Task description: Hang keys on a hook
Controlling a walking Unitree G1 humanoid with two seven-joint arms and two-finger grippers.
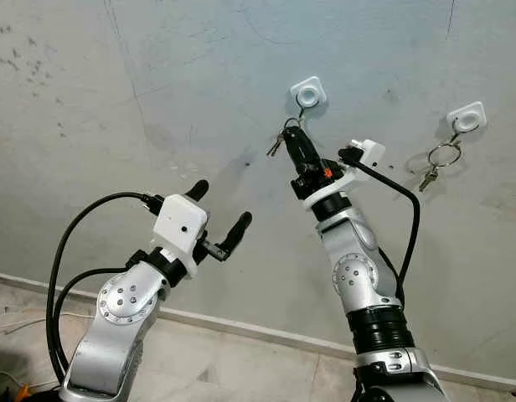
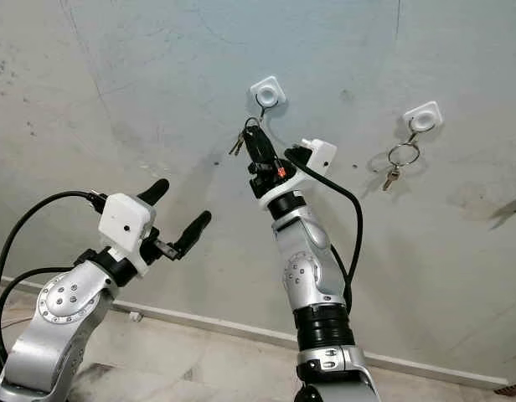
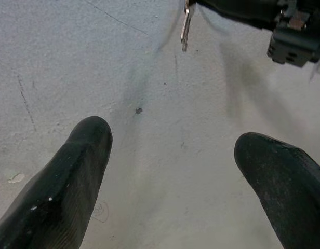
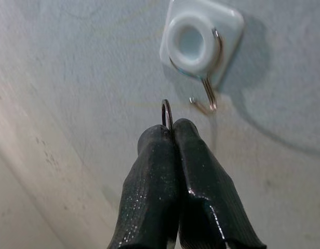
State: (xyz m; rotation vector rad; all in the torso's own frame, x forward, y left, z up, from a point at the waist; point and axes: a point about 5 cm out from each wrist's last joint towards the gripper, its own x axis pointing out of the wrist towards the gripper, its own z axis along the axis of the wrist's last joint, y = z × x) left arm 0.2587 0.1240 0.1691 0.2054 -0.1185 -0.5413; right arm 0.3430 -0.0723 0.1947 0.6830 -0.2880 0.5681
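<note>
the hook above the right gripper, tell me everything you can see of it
The hook is a white, plastic-looking square pad with rounded corners and a raised round centre, stuck flat on the grey wall. A thin metal wire loops around that centre and curls into a small upturned hook below. Nothing hangs on it yet. The right gripper, shut on a key ring, holds the ring just short of the wire tip, not touching it.

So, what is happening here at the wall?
The right gripper, jaws shut on a key ring, holds its keys just below a white wall hook; the ring is not on it yet. Another set of keys already hangs on the second hook. The left gripper waits open, off the wall.
</note>
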